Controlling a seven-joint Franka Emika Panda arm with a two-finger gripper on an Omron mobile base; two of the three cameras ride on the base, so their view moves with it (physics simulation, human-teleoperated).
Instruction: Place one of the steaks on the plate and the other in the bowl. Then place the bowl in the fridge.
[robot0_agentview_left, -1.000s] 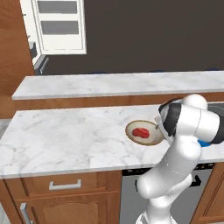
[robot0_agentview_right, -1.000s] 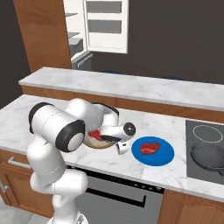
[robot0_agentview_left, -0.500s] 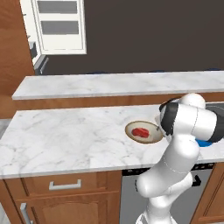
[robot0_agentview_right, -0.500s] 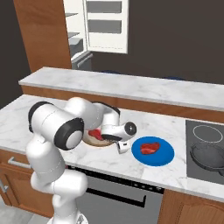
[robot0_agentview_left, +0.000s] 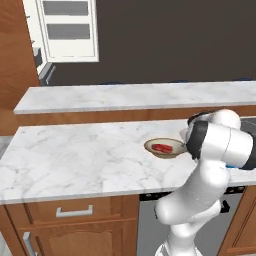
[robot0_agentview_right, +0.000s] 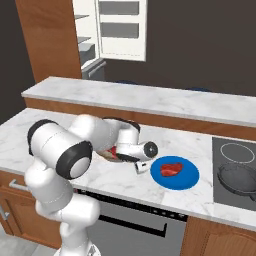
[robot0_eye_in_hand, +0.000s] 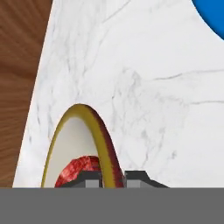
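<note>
The tan brown-rimmed bowl (robot0_agentview_left: 165, 148) is held tilted just over the marble counter with one red steak (robot0_agentview_left: 161, 148) inside. My gripper (robot0_eye_in_hand: 113, 176) is shut on the bowl's near rim (robot0_eye_in_hand: 105, 144), one finger inside by the steak (robot0_eye_in_hand: 81, 168) and one outside. In the right base view my arm covers most of the bowl (robot0_agentview_right: 110, 154). The other steak (robot0_agentview_right: 171, 169) lies on the blue plate (robot0_agentview_right: 185, 178), just right of my hand. A corner of the plate (robot0_eye_in_hand: 215, 13) shows in the hand view. The fridge (robot0_agentview_left: 69, 31) stands open far behind the counters.
A raised marble ledge (robot0_agentview_left: 135, 95) runs behind the work counter. A dark frying pan (robot0_agentview_right: 238, 176) sits on the stovetop (robot0_agentview_right: 225, 150) right of the plate. The counter's front edge (robot0_agentview_left: 75, 194) has wooden drawers below. Bare marble stretches left of the bowl.
The jaws have closed onto the bowl's rim. The bowl has begun to tilt and lift with its steak; the plate and the other steak lie where they were.
</note>
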